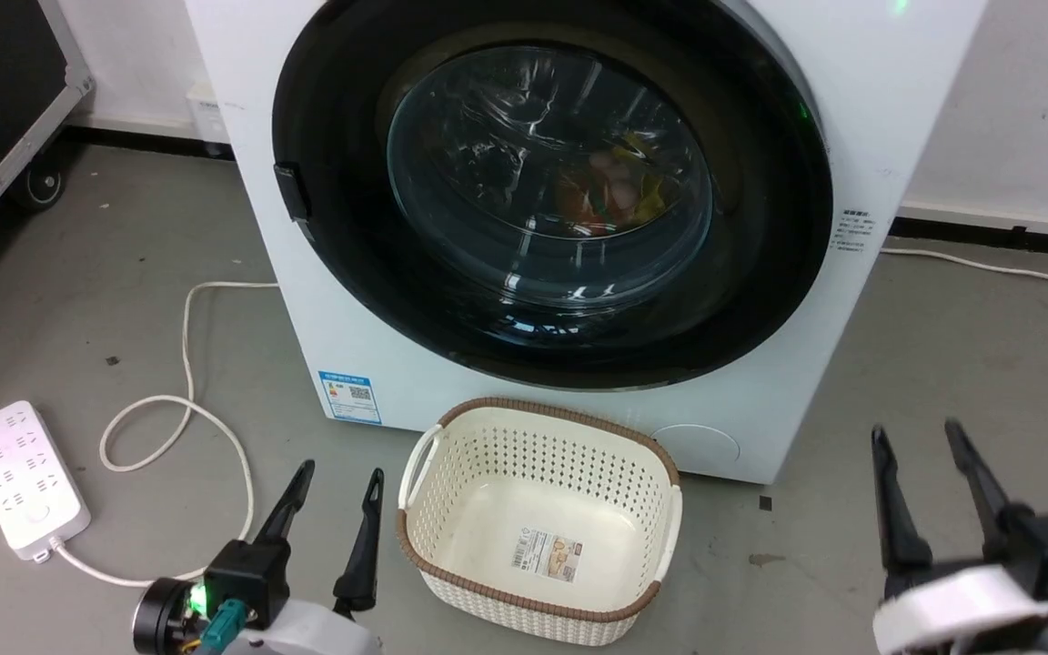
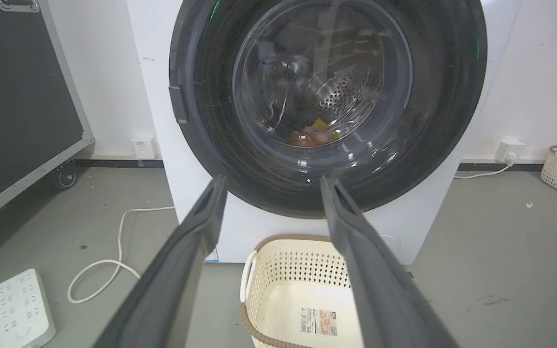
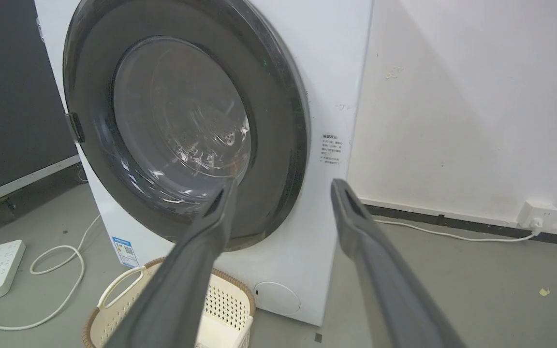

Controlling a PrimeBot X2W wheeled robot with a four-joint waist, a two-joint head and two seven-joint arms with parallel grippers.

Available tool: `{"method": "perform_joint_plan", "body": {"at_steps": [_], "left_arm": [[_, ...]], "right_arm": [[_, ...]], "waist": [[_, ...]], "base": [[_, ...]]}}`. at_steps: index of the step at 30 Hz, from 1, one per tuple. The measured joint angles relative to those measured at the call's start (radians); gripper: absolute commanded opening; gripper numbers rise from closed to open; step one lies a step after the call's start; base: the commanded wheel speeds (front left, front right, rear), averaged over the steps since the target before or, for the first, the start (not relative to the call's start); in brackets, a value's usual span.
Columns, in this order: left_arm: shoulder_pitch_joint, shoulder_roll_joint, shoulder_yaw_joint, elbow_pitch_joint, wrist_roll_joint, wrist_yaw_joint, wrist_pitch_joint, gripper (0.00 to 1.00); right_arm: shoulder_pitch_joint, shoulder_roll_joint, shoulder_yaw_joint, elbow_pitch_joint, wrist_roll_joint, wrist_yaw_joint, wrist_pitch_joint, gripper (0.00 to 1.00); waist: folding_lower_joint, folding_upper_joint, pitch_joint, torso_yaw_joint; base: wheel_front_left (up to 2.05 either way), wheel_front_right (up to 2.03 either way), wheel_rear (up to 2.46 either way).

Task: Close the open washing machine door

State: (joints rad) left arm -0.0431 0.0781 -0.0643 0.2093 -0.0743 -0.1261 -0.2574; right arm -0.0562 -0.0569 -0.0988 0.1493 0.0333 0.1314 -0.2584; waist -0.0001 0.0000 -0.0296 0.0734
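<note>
1. Grey floor spreads out before the robot, and both arms hang low over it. The left gripper (image 1: 342,470) and the right gripper (image 1: 914,429) point up toward the machine. Each has its jaws spread apart with nothing between them, well clear of the door.
2. Between them sits a cream perforated basket (image 1: 547,403), just in front of the washing machine (image 1: 378,364). A white power strip (image 1: 25,478) and its looped cable (image 1: 186,346) lie off to the left.
3. Beyond, the washing machine door (image 1: 549,173) lies flat against the machine's front. Its black rim shows no gap in either wrist view, and coloured laundry (image 1: 615,191) shows through the glass bowl.
4. From that, the closing swing looks done, and the step in hand is confirming the closure. Whether the latch behind the small black tab (image 1: 291,191) on the door's left edge has caught cannot be told.
5. If more is needed, the next move calls for a firm, straight push on the rim near that tab, reaching over the basket.
</note>
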Motion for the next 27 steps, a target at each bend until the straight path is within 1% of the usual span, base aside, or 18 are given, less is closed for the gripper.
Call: {"method": "perform_joint_plan", "body": {"at_steps": [3,6,20,21,27], "left_arm": [[0.007,-0.001,-0.005,0.001,0.003,0.000,0.000,1.00],[0.007,-0.001,-0.016,0.001,0.015,0.000,0.000,1.00],[0.003,0.000,-0.022,-0.011,0.026,0.000,0.000,1.00],[0.003,0.002,-0.024,-0.010,0.026,0.000,0.001,0.00],[0.003,0.001,-0.022,-0.009,0.026,0.000,0.002,0.00]], "right_arm": [[0.042,0.000,0.005,-0.001,0.035,0.000,0.000,1.00],[0.063,0.002,0.016,0.005,0.035,0.000,0.000,1.00],[0.068,0.002,0.018,0.009,0.039,0.000,0.000,1.00],[0.068,0.002,0.019,0.009,0.039,0.000,0.000,0.00],[0.068,0.002,0.018,0.009,0.038,0.000,0.001,0.00]], "waist": [[0.0000,0.0000,-0.003,0.000],[0.0000,0.0000,-0.005,0.002],[0.0002,0.0000,-0.005,0.004],[0.0002,0.0000,-0.004,0.003],[0.0002,0.0000,-0.003,0.003]], "base": [[0.00,0.00,0.00],[0.00,0.00,0.00],[0.00,0.00,0.00],[0.00,0.00,0.00],[0.00,0.00,0.00]]}}
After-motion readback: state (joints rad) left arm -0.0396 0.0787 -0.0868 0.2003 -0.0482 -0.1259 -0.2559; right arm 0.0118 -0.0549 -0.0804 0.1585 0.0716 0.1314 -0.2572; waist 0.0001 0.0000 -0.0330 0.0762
